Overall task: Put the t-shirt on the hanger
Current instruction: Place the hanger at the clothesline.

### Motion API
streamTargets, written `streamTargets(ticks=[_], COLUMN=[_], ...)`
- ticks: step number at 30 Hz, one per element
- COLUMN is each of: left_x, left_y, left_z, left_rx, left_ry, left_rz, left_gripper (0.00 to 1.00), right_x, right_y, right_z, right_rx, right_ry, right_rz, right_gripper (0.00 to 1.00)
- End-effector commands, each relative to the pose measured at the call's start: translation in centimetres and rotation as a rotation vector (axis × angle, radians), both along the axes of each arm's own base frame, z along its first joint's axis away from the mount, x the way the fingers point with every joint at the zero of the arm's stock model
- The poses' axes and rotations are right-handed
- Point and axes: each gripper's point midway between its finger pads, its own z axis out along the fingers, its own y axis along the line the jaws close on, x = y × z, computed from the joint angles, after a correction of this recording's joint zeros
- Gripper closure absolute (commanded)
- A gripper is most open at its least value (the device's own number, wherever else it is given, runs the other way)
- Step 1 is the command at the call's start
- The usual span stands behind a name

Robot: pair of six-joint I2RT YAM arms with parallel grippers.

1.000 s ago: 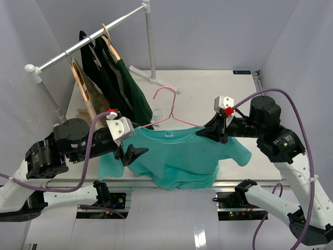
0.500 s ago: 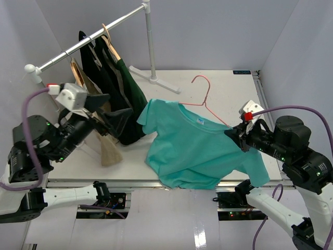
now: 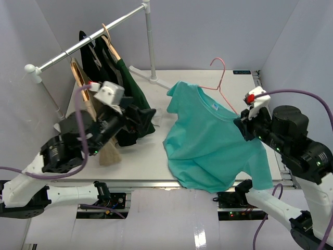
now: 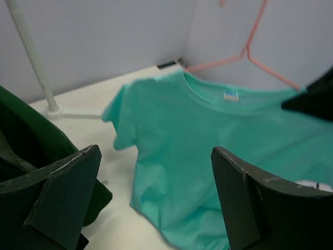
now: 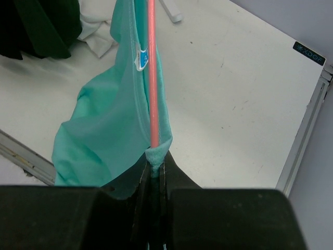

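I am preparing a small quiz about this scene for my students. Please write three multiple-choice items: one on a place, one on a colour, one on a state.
1. Where is the clothes rack in the top view?
A) left B) right C) front centre
2. What colour is the hanger?
A) blue B) pink C) white
3. How is the left gripper?
A) shut on cloth B) shut on wire C) open, empty

Answers:
1 A: its rail and dark garments are at the left.
2 B: a pink wire runs along the t-shirt.
3 C: its fingers stand apart with nothing between them.
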Motion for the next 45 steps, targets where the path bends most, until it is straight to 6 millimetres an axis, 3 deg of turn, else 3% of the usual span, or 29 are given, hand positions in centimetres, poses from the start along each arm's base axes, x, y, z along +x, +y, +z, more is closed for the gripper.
streamTargets(ticks=[1,4,6,10,11,13,15,18,21,23,27,32,38,45], left_x=[-0.5,-1.2,-2.1,-3.0,-3.1,-3.8,-4.1,-4.2,-3.9,-3.7,-3.4,-3.6,-3.9,-3.8], left_y=[-4.4,-6.3,-6.5,-7.4,-7.6,-7.8,-8.1,-8.9,-9.7,-9.9,-9.6,-8.6,-8.2,-8.3], left_z=[-4.0,-7.6,-8.6,-12.4,-14.7,-16.8,-17.1,-20.1,-22.7,-24.2,-24.9,-24.7,-25.1,-25.7], left_rx=[0.028,0.028,-0.01,-0.061,-0.039,-0.042,-0.073,-0.057,0.001,0.038,0.054,0.016,-0.003,0.016], left_ry=[0.044,0.054,0.051,0.082,0.086,0.07,0.051,0.082,0.108,0.115,0.106,0.087,0.086,0.104], left_rz=[-0.13,-0.211,-0.258,-0.316,-0.33,-0.37,-0.395,-0.417,-0.415,-0.411,-0.389,-0.381,-0.383,-0.382], left_gripper=[0.02,0.02,0.02,0.02,0.02,0.02,0.02,0.02,0.02,0.02,0.02,0.02,0.02,0.02], right_x=[4.7,7.3,9.4,14.6,15.5,17.2,18.9,21.5,24.2,25.0,26.3,27.3,28.7,30.0], right_y=[2.7,5.4,6.9,10.1,11.0,12.9,14.9,16.9,19.8,21.0,22.8,26.4,29.0,32.3], right_z=[3.8,5.5,7.2,9.0,9.6,10.5,10.2,11.2,10.6,11.2,11.6,10.3,9.4,6.4], right_rx=[0.106,0.158,0.186,0.216,0.231,0.262,0.272,0.251,0.241,0.248,0.27,0.309,0.295,0.297], right_ry=[-0.087,-0.094,-0.116,-0.148,-0.165,-0.206,-0.223,-0.26,-0.273,-0.314,-0.361,-0.35,-0.402,-0.398], right_rz=[-0.039,-0.008,-0.003,-0.01,-0.001,0.014,0.028,0.012,0.021,0.032,0.021,0.066,0.076,0.119], right_gripper=[0.92,0.92,0.92,0.92,0.92,0.92,0.92,0.92,0.92,0.92,0.92,0.92,0.92,0.92])
